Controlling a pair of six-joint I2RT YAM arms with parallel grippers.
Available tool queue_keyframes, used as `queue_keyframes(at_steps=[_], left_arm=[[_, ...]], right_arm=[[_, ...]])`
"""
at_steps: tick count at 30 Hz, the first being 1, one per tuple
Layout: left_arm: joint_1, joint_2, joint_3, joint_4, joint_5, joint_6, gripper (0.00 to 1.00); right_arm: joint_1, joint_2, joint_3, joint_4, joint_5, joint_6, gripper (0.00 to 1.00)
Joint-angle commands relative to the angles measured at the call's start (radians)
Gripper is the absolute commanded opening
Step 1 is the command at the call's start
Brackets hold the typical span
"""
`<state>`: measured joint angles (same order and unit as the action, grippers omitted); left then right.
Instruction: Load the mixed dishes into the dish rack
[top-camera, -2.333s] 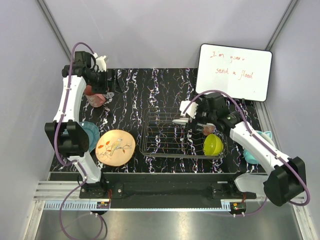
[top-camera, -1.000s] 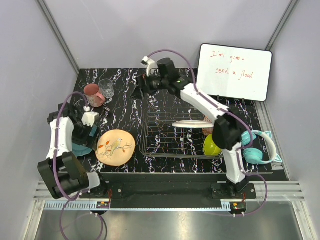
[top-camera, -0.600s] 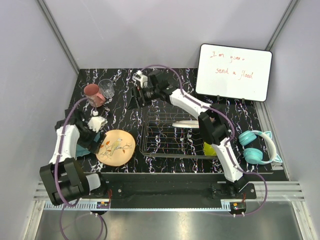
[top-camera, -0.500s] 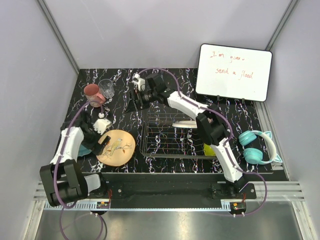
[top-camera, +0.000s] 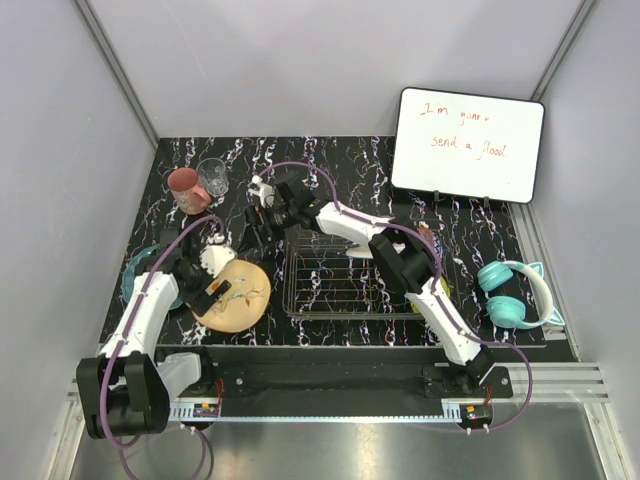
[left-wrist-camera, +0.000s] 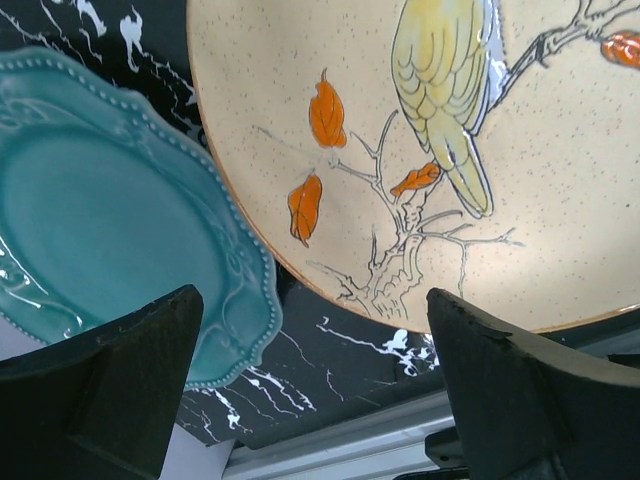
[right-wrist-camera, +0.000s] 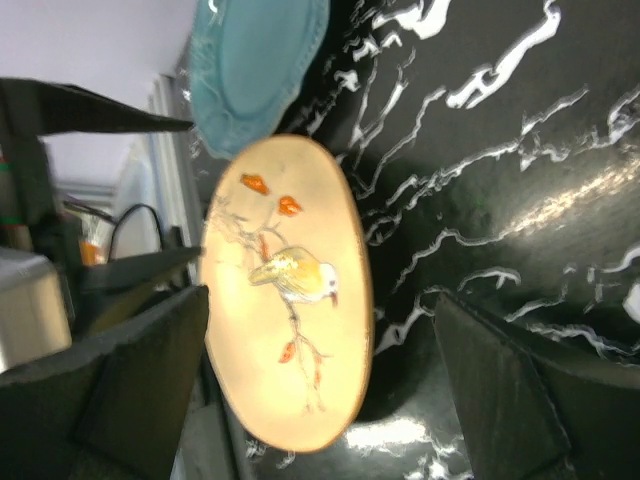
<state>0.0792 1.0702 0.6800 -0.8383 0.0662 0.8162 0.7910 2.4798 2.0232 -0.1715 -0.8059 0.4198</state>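
Note:
The peach bird-pattern plate (top-camera: 235, 300) lies flat at the front left, with the teal plate (top-camera: 133, 268) to its left. My left gripper (top-camera: 214, 284) is open over the peach plate's left rim; in the left wrist view its fingers (left-wrist-camera: 110, 385) straddle the gap between the teal plate (left-wrist-camera: 110, 240) and the peach plate (left-wrist-camera: 470, 160). My right gripper (top-camera: 251, 230) is open and empty, just behind the peach plate (right-wrist-camera: 290, 290). The pink mug (top-camera: 185, 188) and clear glass (top-camera: 212, 175) stand at the back left. The dish rack (top-camera: 330, 275) sits mid-table, and my right arm hides most of its contents.
A whiteboard (top-camera: 468, 145) with red writing leans at the back right. Teal headphones (top-camera: 512, 295) lie right of the rack. My right arm stretches across the rack's back edge. The table's front edge and rail (left-wrist-camera: 330, 445) run just below the peach plate.
My left gripper has swung from the mug area forward to the peach plate's left rim. My right arm left the rack and reached left toward the peach plate.

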Motion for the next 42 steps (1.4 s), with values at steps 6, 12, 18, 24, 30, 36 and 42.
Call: queue_keyframes(at_steps=[6, 12, 18, 24, 30, 36, 42], left_arm=[[-0.004, -0.105, -0.030, -0.133, -0.017, 0.103, 0.99], [-0.033, -0.125, -0.077, -0.120, -0.029, 0.213, 0.99], [-0.117, -0.073, -0.106, -0.085, -0.045, 0.219, 0.99], [-0.142, -0.036, -0.047, -0.204, -0.059, 0.258, 0.99], [-0.154, -0.010, -0.062, -0.115, -0.045, 0.241, 0.99], [-0.188, 0.157, 0.018, 0.066, -0.023, 0.114, 0.99], [-0.219, 0.348, 0.122, 0.169, -0.009, 0.026, 0.99]], right_arm=[[-0.027, 0.056, 0.016, -0.020, 0.008, 0.000, 1.00], [-0.058, 0.051, 0.009, 0.006, 0.004, 0.022, 1.00], [-0.085, 0.057, 0.032, 0.024, -0.007, 0.051, 1.00], [-0.107, 0.065, 0.020, 0.052, -0.019, 0.076, 1.00], [-0.115, 0.080, 0.026, 0.070, -0.032, 0.097, 1.00], [-0.133, 0.083, -0.001, 0.087, -0.041, 0.111, 1.00], [-0.160, 0.082, -0.029, 0.087, -0.052, 0.099, 1.00]])
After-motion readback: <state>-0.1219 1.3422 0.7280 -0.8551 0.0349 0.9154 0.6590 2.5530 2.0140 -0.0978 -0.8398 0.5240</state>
